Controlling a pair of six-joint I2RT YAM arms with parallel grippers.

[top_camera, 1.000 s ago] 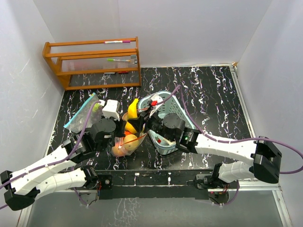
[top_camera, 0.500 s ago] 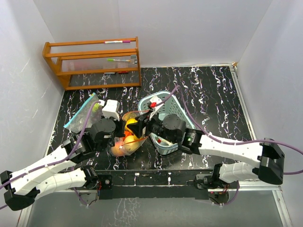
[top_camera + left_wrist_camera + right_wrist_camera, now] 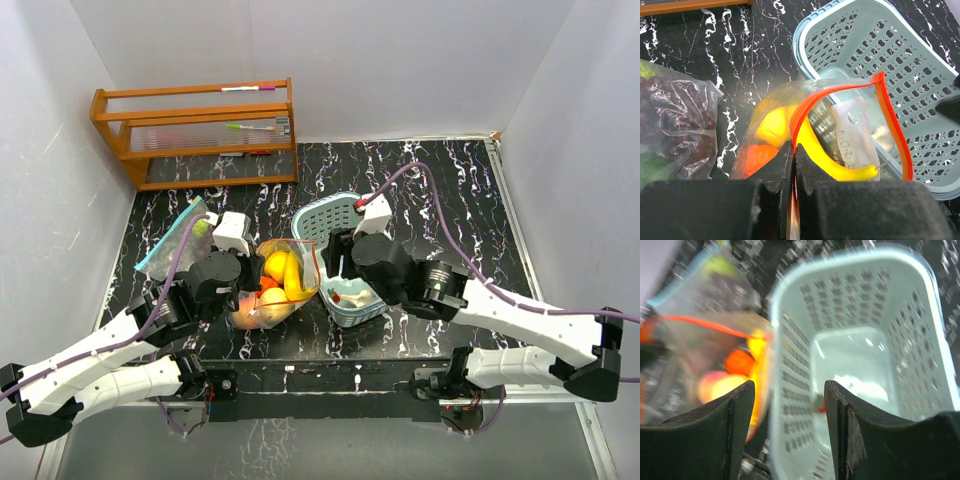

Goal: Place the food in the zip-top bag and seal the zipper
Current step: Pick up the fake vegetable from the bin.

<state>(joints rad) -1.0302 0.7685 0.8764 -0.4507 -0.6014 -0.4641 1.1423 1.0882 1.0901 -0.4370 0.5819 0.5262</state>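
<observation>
Left arm [image 3: 110,362] and right arm [image 3: 505,310] reaching toward centre, left end effector [image 3: 794,150] pinched closed, right end effector [image 3: 790,387] spread wide

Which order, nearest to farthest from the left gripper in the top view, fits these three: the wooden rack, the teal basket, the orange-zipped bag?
1. The orange-zipped bag: its rim is pinched in the jaws of the left gripper, just to the gripper's right.
2. The teal basket: beyond the bag, farther right.
3. The wooden rack: far back left, against the wall.
</observation>
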